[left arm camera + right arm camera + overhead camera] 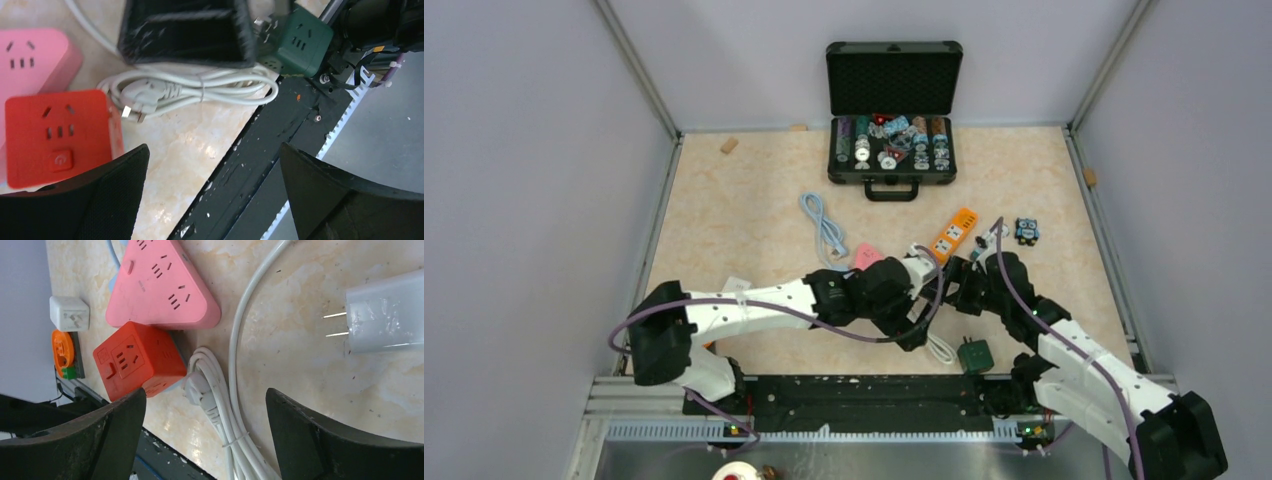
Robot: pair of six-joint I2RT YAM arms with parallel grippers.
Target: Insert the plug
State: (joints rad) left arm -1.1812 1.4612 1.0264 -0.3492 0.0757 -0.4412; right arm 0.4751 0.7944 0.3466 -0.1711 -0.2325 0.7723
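My left claw [212, 162] and right claw [205, 397] are both spread, empty. I'd pinch the white plug [199, 385] by its body, prongs clear.

I find the left arm [754, 305] reaching from its base at the near left across toward the middle, with the left wrist [879, 290] bent downward. The left gripper [212, 200] is spread wide, its dark fingers [95, 200] holding nothing. The right arm [1074, 350] runs from the near right, up and inward. The right wrist [999, 280] sits near the left one; I cannot tell whether they touch. The right gripper [205, 440] is likewise spread and grips nothing.
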